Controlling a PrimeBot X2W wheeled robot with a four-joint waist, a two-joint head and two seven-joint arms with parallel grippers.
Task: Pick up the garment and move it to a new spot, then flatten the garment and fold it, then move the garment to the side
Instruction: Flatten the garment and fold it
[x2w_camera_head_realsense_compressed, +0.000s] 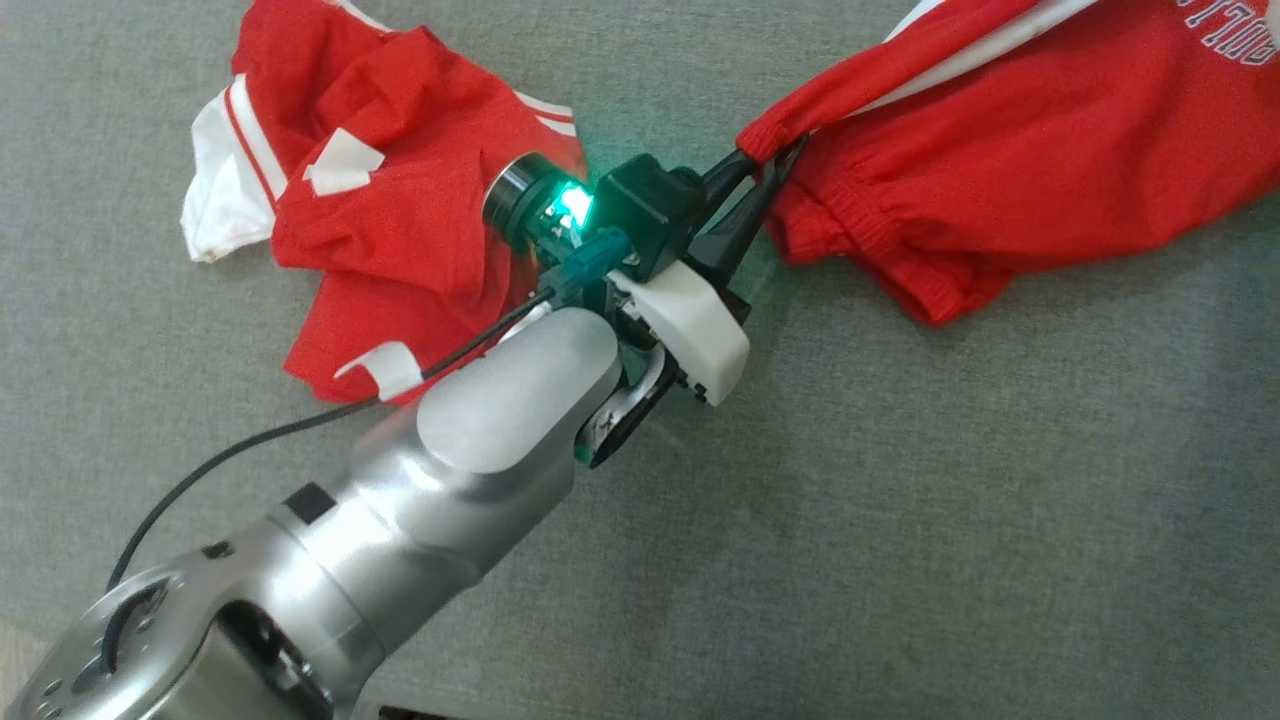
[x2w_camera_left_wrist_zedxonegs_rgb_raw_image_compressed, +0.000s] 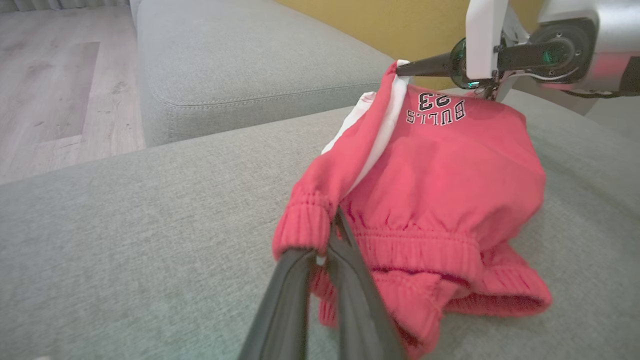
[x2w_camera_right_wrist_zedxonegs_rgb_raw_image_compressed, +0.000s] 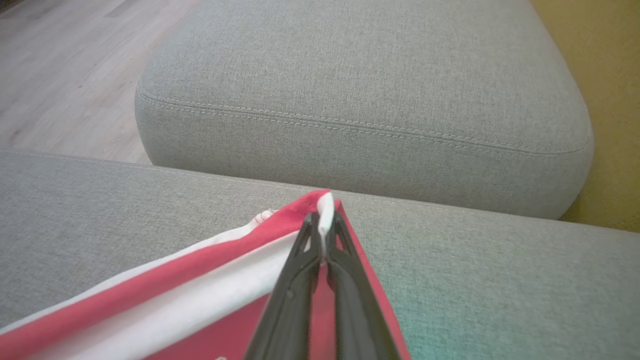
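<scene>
While both of the robot's arms hold it by opposite ends, the garment (x2w_camera_head_realsense_compressed: 1050, 150), a pair of red shorts lettered "BULLS 23", lies half-lifted on a grey sofa cushion (x2w_camera_head_realsense_compressed: 900, 520). The left gripper (x2w_camera_head_realsense_compressed: 768, 165) has its two dark fingers pressed together on a corner of the ribbed waistband (x2w_camera_left_wrist_zedxonegs_rgb_raw_image_compressed: 305, 225). The right gripper (x2w_camera_right_wrist_zedxonegs_rgb_raw_image_compressed: 322, 232), also pressed shut, pinches the far corner, apparently at the leg hem, where the white side stripe (x2w_camera_left_wrist_zedxonegs_rgb_raw_image_compressed: 385, 130) ends. The shorts' long axis runs straight from one pinch to the other, away from the left gripper and off to the robot's right. The striped edge is drawn fairly taut along that line, and the rest of the cloth slumps in a heap on the cushion beneath it. Neither arm is the nearer one, since each has its own end, so the coming move looks to depend on the two travelling together. Drawing apart along that axis would spread the cloth, while drifting closer would let it bunch. A second red garment (x2w_camera_head_realsense_compressed: 390, 200) lies crumpled on the robot's left, close by the left wrist but apart from the held shorts, and a sideways carry that way could foul it. Beyond are a neighbouring cushion (x2w_camera_right_wrist_zedxonegs_rgb_raw_image_compressed: 350, 90), a wooden floor (x2w_camera_left_wrist_zedxonegs_rgb_raw_image_compressed: 60, 75) and a yellow wall (x2w_camera_left_wrist_zedxonegs_rgb_raw_image_compressed: 390, 25).
</scene>
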